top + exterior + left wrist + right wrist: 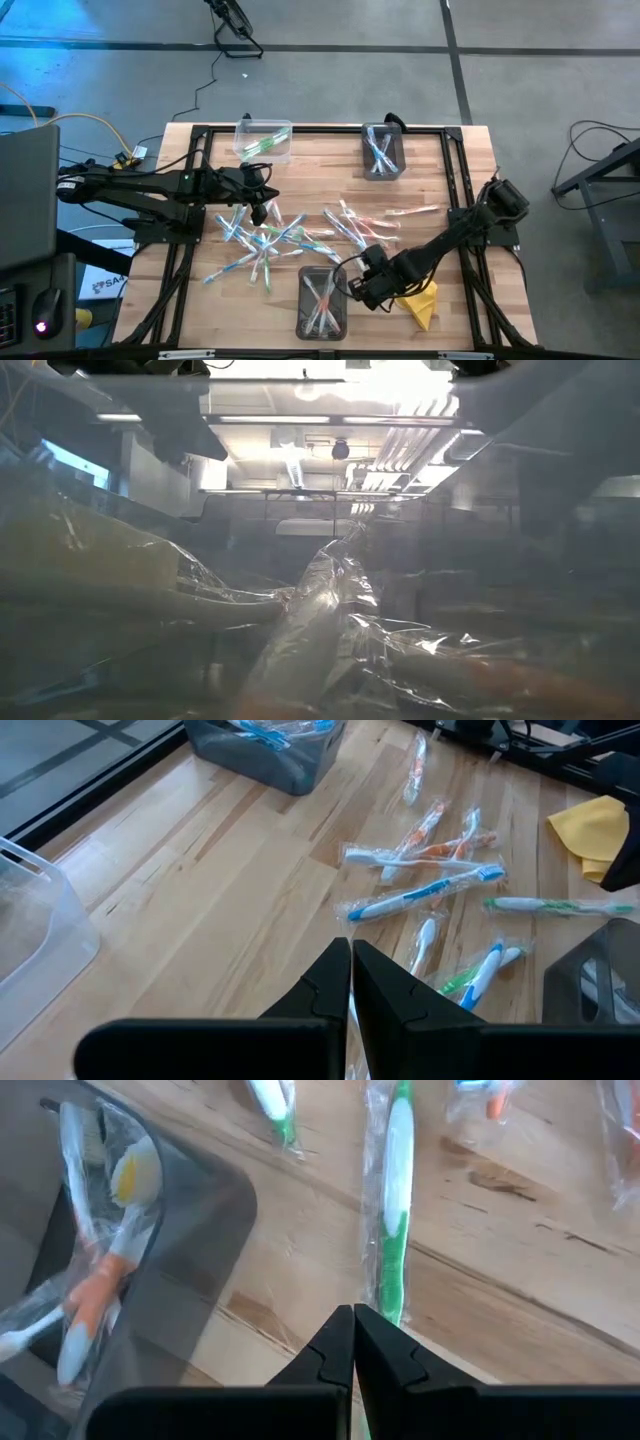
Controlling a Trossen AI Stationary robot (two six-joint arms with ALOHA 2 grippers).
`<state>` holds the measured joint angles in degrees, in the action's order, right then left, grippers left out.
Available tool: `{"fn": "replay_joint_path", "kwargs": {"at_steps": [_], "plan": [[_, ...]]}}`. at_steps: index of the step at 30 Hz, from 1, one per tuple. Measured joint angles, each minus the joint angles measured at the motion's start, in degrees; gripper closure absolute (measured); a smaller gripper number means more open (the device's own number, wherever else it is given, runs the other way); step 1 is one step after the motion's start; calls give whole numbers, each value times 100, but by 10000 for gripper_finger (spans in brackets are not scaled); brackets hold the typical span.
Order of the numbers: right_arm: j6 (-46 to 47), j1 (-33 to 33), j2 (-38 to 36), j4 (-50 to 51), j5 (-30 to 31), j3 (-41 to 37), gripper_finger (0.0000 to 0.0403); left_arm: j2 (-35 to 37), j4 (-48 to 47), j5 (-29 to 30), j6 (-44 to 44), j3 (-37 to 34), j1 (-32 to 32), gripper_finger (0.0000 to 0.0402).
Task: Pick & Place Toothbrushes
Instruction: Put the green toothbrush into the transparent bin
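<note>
High view: toothbrushes (262,243) mid-table, bins near the back and front edges.

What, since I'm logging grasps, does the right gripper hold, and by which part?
Cannot be told: the right gripper is shut at the handle end of the wrapped green-and-white plastic toothbrush, but no grip shows.

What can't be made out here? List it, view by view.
- Low view: the table and arms are hidden behind crinkled clear plastic against the lens.
- High view: the count of toothbrushes in the pile; they overlap and are too small.
- Left wrist view: the clear bin is cut off by the edge.
- Right wrist view: the green toothbrush runs behind the right gripper; any grip is hidden.
</note>
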<state>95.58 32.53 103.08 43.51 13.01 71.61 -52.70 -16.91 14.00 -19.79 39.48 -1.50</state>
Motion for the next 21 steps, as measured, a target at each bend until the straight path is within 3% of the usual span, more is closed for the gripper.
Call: {"fn": "replay_joint_path", "kwargs": {"at_steps": [4,14,21], "plan": [[-248,-2,1,-2,-59,0,385,0,-1,0,-2,0,1,389],[-244,-2,306,-43,-143,0,278,0,2,1,-2,1,1,389],[-243,-2,637,-50,-126,0,271,0,3,2,-2,1,0,389]]}}
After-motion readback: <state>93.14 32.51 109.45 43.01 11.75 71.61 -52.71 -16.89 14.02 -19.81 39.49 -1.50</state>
